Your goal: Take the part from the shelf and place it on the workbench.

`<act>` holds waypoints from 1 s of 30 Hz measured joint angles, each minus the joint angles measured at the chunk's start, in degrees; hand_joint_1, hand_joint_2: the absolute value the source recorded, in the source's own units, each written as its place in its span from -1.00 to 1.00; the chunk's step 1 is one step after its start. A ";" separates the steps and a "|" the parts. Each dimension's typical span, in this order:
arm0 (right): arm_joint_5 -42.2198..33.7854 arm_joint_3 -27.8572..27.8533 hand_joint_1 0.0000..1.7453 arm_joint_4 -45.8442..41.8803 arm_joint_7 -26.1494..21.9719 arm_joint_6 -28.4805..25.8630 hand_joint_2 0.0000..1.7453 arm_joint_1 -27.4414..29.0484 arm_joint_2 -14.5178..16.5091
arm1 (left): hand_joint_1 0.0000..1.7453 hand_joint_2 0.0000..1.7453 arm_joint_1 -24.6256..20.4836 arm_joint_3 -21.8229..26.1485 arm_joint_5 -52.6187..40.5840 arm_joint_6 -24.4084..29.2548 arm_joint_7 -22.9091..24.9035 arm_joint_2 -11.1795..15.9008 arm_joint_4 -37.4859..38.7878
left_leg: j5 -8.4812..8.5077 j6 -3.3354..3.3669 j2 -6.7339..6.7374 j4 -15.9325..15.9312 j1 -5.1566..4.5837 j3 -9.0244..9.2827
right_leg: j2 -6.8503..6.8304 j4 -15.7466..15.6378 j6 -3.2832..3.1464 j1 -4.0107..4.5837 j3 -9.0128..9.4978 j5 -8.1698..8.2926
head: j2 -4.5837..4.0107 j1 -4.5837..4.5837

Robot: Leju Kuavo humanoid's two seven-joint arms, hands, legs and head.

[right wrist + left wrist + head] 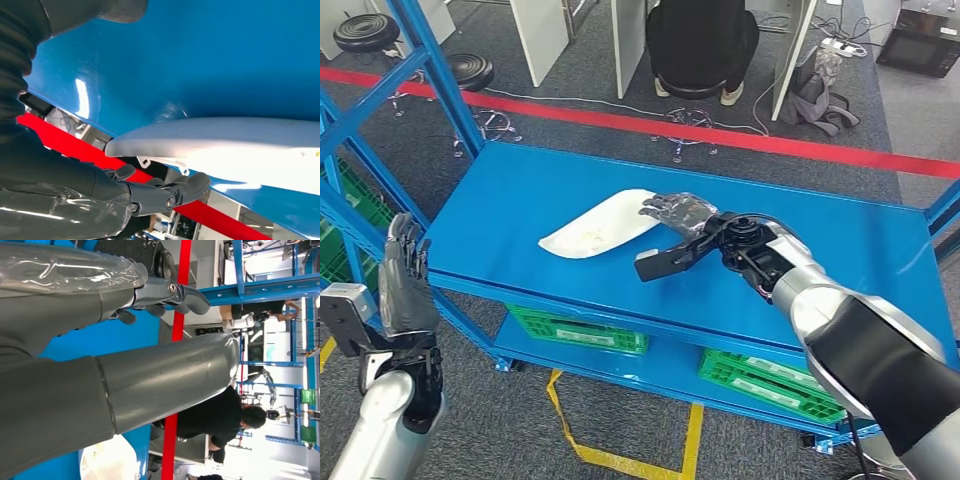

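A white curved part (601,225) is lying flat on the blue shelf top (509,200), and its near end is being met by the right hand (675,232). The darker fingers (669,207) are being laid over the far edge of the part's end, while the thumb (660,262) is being held out apart on the near side, so the fingers are spread wide and nothing is being gripped. In the right wrist view the part (226,142) is being seen just beside the fingers (177,190). The left hand (403,280) is being held upright well apart from the part, fingers straight and holding nothing. A person (701,45) in black is sitting beyond the stretched red band.
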 joint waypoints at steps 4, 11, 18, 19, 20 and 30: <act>0.65 0.00 -1.00 0.22 -0.16 -0.48 1.00 0.00 0.37 | -1.00 -1.00 0.01 -0.26 0.08 0.03 -0.13 -0.13 0.39 | 0.00 0.00 0.00 0.00 0.00 0.00 | 0.00 0.00 0.00 0.00 0.00 0.00 | 0.00 -0.01; 2.65 0.00 -1.00 0.72 -0.08 -4.29 1.00 0.01 0.42 | -1.00 -1.00 -0.15 -0.59 0.24 -0.49 -0.40 -0.22 1.08 | 0.00 0.00 0.00 0.00 0.00 0.00 | 0.00 0.00 0.00 0.00 -0.02 0.00 | 0.00 -0.01; 5.62 0.00 -1.00 1.11 0.19 -8.74 1.00 0.00 0.42 | -1.00 -1.00 -0.80 -0.89 0.45 0.10 -0.93 -0.41 1.92 | 0.00 0.00 0.00 0.01 0.00 0.00 | 0.00 0.00 0.00 0.00 0.00 0.00 | 0.00 -0.01; 5.76 0.00 -1.00 1.14 0.26 -9.01 1.00 0.00 0.42 | -1.00 -1.00 -0.81 -0.89 0.45 0.13 -0.94 -0.42 1.98 | 0.00 0.00 0.00 0.01 0.00 0.00 | 0.00 0.00 0.00 -0.01 0.00 0.00 | 0.00 -0.01; 5.82 0.00 -1.00 1.17 0.32 -9.15 1.00 0.00 0.42 | -1.00 -1.00 -0.83 -0.89 0.45 0.15 -0.95 -0.43 2.04 | 0.00 0.00 0.00 0.01 0.00 0.00 | 0.00 0.00 0.00 0.00 0.00 0.00 | 0.00 -0.01; 6.03 -0.01 -1.00 1.81 1.03 -8.09 1.00 0.00 0.42 | -1.00 -1.00 -0.98 -0.89 0.45 -0.49 -0.94 -0.50 2.63 | 0.00 0.00 0.01 0.01 0.00 0.01 | 0.01 0.00 0.00 0.00 -0.02 0.01 | 0.00 -0.01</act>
